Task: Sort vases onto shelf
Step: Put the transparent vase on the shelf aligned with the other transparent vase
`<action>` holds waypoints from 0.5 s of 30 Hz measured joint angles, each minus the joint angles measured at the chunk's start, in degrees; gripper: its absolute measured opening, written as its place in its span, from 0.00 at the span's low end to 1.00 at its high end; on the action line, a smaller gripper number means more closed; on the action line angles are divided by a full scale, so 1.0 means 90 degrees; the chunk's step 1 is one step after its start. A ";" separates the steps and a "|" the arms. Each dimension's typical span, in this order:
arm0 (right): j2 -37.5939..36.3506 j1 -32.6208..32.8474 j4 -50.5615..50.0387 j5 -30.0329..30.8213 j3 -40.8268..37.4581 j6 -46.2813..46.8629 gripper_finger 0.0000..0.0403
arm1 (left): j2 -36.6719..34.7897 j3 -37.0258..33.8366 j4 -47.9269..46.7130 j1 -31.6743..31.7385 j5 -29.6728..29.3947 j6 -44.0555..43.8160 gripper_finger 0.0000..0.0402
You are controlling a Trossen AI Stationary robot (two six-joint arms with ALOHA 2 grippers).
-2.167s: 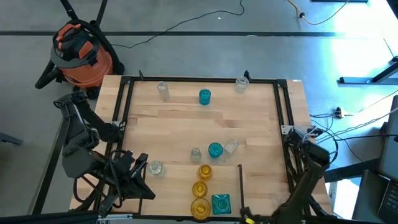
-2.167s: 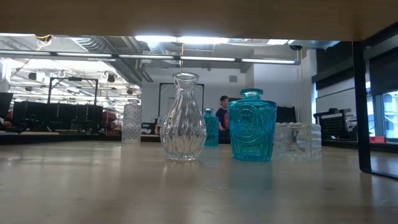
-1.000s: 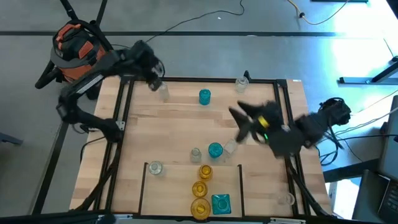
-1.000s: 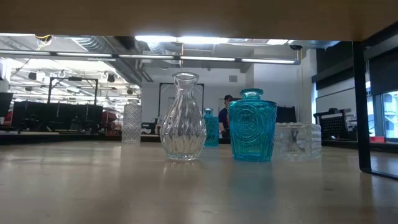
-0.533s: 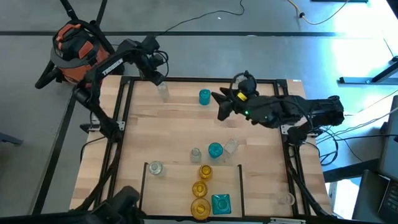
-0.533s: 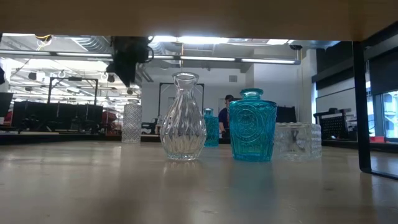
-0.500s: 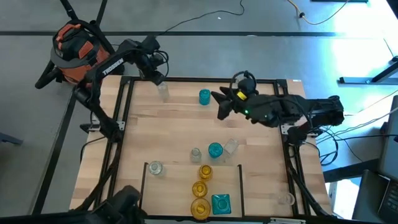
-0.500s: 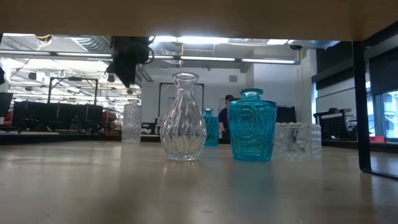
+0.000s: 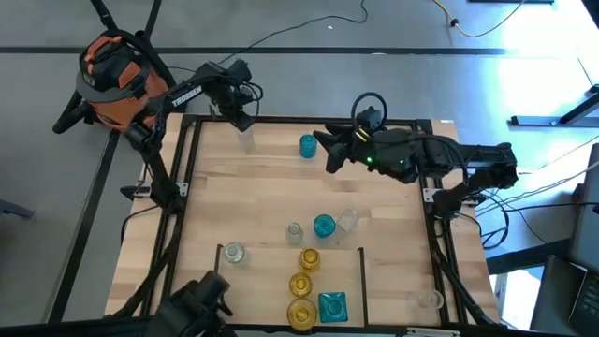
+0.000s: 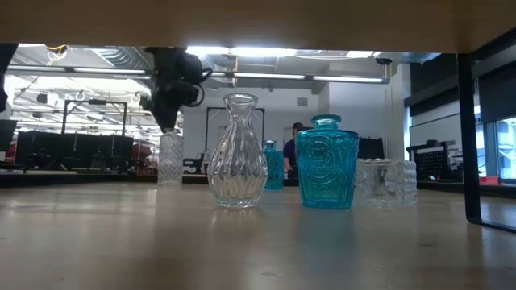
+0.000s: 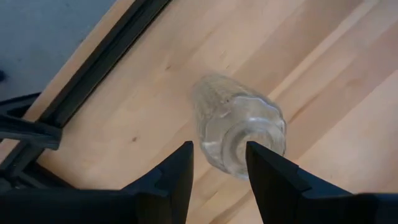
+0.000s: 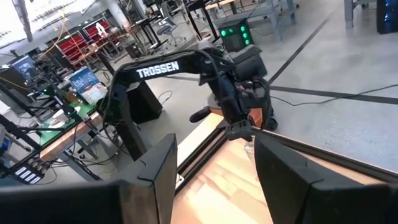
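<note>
We are holding our left gripper (image 9: 245, 120) over the far left corner of the flat pale-wood shelf (image 9: 253, 192), directly above a tall clear ribbed glass vase (image 9: 246, 139) standing there. In the left wrist view our two dark fingers (image 11: 176, 171) are standing apart, empty, with the clear vase (image 11: 239, 127) showing in the gap below them and not gripped. In the low view the left gripper (image 10: 169, 121) is hanging just over that vase's mouth (image 10: 170, 159).

We are reaching our right gripper (image 9: 328, 150) across the far side of the shelf, its tips high in the air to the right of a small round teal-blue glass vase (image 9: 308, 145); its fingers are parted too and carrying nothing.

The other vases are sitting nearer us: a teal-blue round vase (image 9: 324, 226) between a small clear vase (image 9: 295, 231) and a clear square vase (image 9: 347, 221), a clear round one (image 9: 233, 252) to the left, and a row of three amber-yellow round vases (image 9: 302, 284) beside a teal-blue square vase (image 9: 332, 305). An orange shop vacuum (image 9: 120, 82) is standing on the floor beyond the far left corner.
</note>
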 joint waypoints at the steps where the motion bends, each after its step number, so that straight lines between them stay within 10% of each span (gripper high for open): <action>1: 0.0000 0.0000 -0.0004 -0.0002 0.0000 0.0000 0.45 | 0.0045 0.0000 0.0007 -0.0020 -0.0001 0.0006 0.35; 15: 0.0000 0.0000 -0.0041 -0.0221 0.0000 -0.0038 0.45 | 0.0073 0.0005 -0.0398 -0.0320 -0.0048 0.0539 0.06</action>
